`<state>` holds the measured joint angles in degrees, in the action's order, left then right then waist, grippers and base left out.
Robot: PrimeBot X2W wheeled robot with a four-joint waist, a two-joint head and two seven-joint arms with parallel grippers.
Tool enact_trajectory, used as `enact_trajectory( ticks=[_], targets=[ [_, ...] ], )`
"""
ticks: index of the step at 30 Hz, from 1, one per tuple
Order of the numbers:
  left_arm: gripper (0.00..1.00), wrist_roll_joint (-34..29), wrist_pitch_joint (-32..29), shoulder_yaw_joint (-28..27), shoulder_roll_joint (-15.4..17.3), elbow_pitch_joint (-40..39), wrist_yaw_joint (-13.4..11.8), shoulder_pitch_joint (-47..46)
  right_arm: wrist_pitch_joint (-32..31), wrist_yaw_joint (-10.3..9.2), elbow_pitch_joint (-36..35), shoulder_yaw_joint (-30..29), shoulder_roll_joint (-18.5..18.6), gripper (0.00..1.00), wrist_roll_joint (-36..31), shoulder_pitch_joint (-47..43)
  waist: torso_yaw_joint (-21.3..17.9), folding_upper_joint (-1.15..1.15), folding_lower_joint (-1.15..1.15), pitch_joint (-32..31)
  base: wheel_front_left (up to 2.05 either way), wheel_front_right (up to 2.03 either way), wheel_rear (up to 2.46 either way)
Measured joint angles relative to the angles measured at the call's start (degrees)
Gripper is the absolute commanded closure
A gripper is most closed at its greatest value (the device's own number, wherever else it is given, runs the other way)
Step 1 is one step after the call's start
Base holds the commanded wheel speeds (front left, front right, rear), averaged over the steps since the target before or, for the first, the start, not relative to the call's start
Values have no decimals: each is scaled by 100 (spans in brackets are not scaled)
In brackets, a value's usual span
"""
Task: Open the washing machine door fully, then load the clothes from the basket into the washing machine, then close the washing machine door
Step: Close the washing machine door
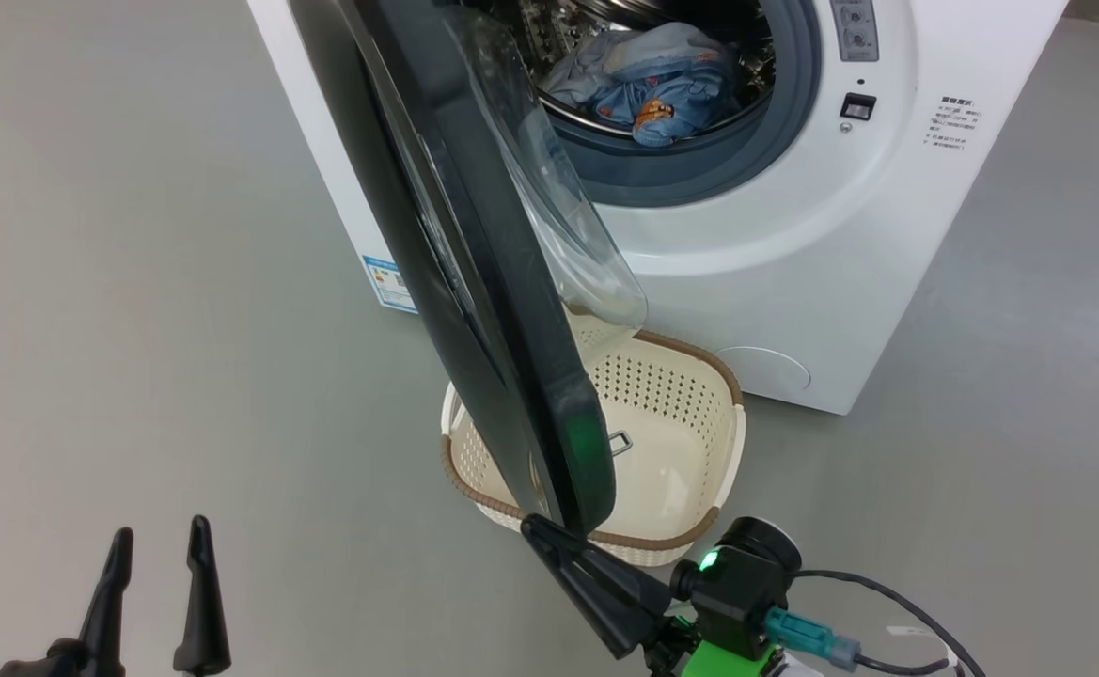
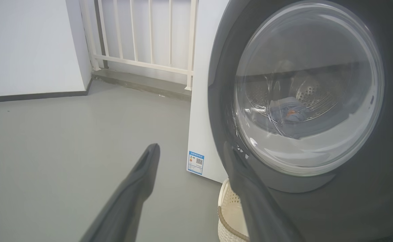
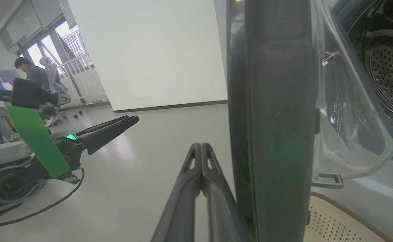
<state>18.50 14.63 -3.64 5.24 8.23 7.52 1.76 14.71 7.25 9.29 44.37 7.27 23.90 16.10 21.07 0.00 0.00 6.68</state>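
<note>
The washing machine [image 1: 793, 263] stands at the top of the head view with its black door [image 1: 483, 282] swung partway out, edge toward me. The clothes [image 1: 662, 80], blue with orange prints, lie inside the drum. Under the door sits the cream basket [image 1: 699, 359], with nothing in the part that shows. My right gripper [image 1: 532, 525] is shut with nothing held, its tip at the door's lower outer edge; in the right wrist view the right gripper [image 3: 201, 148] lies just left of the door rim [image 3: 277, 134]. My left gripper [image 1: 156, 541] is open and apart from everything, facing the door's glass window [image 2: 309, 87].
Grey floor spreads wide on the left. A white wall and a railing [image 2: 142, 50] stand beyond the machine. A person [image 3: 31, 72] sits at a desk far off in the right wrist view. A black cable [image 1: 897, 602] trails from my right wrist.
</note>
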Motion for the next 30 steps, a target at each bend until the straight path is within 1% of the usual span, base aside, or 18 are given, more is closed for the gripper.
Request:
enact_trajectory(
  ticks=[8, 14, 20, 30],
  targets=[
    [0, 0, 0, 64, -7, 46, 0, -2, 0, 0, 287, -23, -90, 100, 36, 241, 43, 0, 0, 28, 0, 0, 0],
    [0, 0, 0, 77, -15, 45, 0, -2, 0, 8, 353, -124, -151, 100, 34, 266, 39, 0, 0, 79, 0, 0, 0],
    [0, -2, 0, 78, -34, 41, 0, -7, 0, 27, 400, -412, -155, 100, 16, 348, -34, 0, 0, 205, 0, 0, 0],
    [0, -12, 0, 124, -52, -18, 0, -155, 0, 26, 532, -1092, 15, 100, -80, 688, -149, 0, 0, 475, 0, 0, 0]
  ],
)
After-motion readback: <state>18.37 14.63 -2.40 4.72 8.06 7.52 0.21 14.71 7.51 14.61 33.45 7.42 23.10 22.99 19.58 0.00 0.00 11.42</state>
